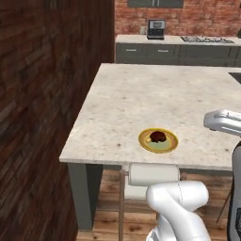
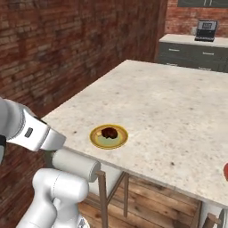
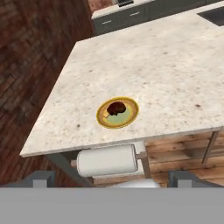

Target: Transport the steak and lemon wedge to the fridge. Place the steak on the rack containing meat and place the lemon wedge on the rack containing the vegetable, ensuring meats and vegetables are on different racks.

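Note:
The steak (image 1: 158, 137) (image 2: 109, 132) (image 3: 116, 107), a dark red-brown lump, lies on a round yellow plate (image 1: 171, 147) (image 2: 95, 140) (image 3: 134, 114) near the front edge of the pale stone island counter (image 1: 155, 94). The plate's middle is pale green; the lemon wedge is a small pale yellow piece beside the steak. In the hand view my gripper (image 3: 113, 178) is open wide, well above and short of the plate, with nothing between its fingertips (image 3: 41, 177). The fridge, the meat and the vegetable are out of view.
A dark brick wall (image 1: 42, 103) runs along the left of the island. A white padded stool back (image 1: 153, 174) (image 3: 107, 159) stands under the counter's front edge. A coffee machine (image 1: 156, 28) sits on the far counter. Something red (image 2: 225, 171) shows at the counter's right edge.

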Motion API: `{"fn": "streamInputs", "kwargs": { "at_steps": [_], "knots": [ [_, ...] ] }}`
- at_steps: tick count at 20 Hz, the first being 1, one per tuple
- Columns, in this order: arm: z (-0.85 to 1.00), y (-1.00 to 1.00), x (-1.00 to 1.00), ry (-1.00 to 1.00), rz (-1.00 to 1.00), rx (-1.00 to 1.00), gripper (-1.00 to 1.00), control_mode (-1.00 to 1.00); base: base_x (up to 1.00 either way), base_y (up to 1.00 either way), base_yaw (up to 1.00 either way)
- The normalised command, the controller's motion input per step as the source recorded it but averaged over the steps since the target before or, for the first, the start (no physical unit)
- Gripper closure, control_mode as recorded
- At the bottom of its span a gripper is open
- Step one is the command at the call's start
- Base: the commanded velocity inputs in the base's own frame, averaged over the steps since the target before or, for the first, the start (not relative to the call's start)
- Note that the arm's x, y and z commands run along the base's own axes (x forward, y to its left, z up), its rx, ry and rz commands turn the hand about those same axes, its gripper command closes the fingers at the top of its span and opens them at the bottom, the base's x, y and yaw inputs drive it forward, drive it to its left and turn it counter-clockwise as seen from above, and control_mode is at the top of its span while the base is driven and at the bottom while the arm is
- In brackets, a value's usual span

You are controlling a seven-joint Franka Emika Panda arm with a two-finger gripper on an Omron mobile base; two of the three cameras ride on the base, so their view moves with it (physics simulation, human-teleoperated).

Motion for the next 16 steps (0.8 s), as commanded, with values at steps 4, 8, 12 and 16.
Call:
{"fn": "streamInputs", "kwargs": {
  "at_steps": [4,8,12,16],
  "knots": [
    [0.0,0.0,0.0,0.0,0.0,0.0,-1.0,1.0,1.0,0.14,-0.12],
    [0.0,0.0,0.0,0.0,0.0,0.0,-1.0,1.0,0.96,0.53,-0.63],
    [0.0,0.0,0.0,0.0,0.0,0.0,-1.0,1.0,0.85,0.44,-0.23],
    [-0.16,0.15,0.25,0.08,0.0,0.0,-1.0,-1.0,0.62,0.14,0.0]
  ]
}}
